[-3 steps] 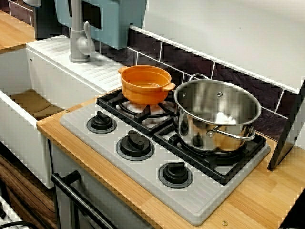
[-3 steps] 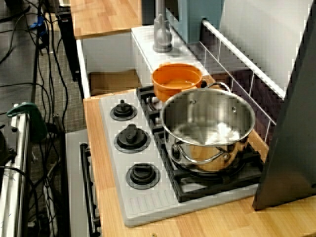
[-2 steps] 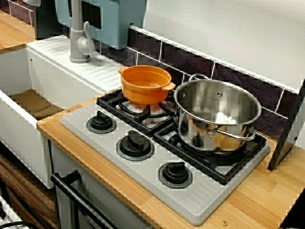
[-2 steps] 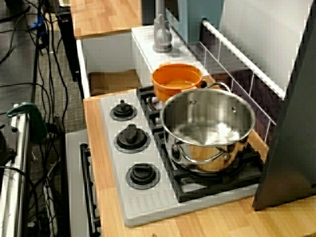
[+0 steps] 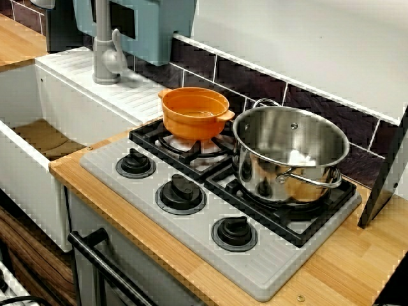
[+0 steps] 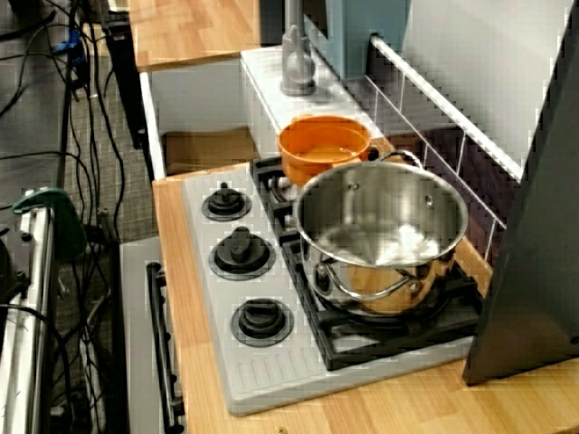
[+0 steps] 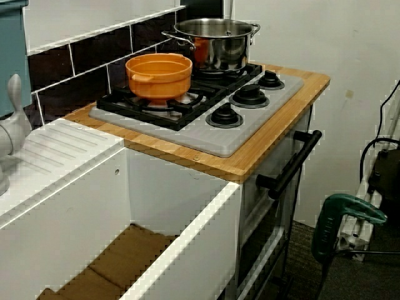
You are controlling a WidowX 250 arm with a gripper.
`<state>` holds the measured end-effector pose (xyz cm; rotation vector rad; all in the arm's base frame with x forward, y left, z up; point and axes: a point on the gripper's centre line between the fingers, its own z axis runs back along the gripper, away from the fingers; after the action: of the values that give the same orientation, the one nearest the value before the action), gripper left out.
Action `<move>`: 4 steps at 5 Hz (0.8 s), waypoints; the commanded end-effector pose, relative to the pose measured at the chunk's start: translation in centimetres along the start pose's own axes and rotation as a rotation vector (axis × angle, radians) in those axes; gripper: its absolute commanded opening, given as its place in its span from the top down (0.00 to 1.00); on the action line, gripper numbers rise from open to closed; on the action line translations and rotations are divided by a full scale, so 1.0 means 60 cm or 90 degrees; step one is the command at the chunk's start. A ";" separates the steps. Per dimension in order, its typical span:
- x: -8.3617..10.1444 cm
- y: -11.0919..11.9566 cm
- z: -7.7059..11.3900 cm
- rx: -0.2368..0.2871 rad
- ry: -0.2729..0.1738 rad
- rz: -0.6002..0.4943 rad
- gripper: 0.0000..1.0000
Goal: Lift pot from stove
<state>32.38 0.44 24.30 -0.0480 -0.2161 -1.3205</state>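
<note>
The small orange pot (image 5: pixel 194 115) (image 6: pixel 324 149) (image 7: pixel 159 76) stands upright on the back-left burner grate of the grey stove (image 5: pixel 191 229) (image 6: pixel 213 298) (image 7: pixel 231 134). It is empty, and its two short side handles are free. Three black knobs line the stove's front. No gripper shows in any view.
A large steel pot (image 5: pixel 290 153) (image 6: pixel 380 226) (image 7: pixel 215 40) sits on the neighbouring burner, close beside the orange one. A grey faucet (image 5: pixel 105 51) and a white sink (image 5: pixel 25 159) lie to the left. A dark slanted panel (image 5: pixel 386 178) (image 6: pixel 534 226) stands at the right. Tiled wall behind.
</note>
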 end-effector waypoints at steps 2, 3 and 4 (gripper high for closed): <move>0.007 0.019 -0.049 0.012 0.032 -0.001 0.00; 0.006 0.016 -0.074 0.008 0.036 -0.019 0.00; -0.003 0.023 -0.117 -0.016 0.033 -0.026 0.00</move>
<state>34.52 -0.38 16.02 -0.0629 -0.1214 -1.3608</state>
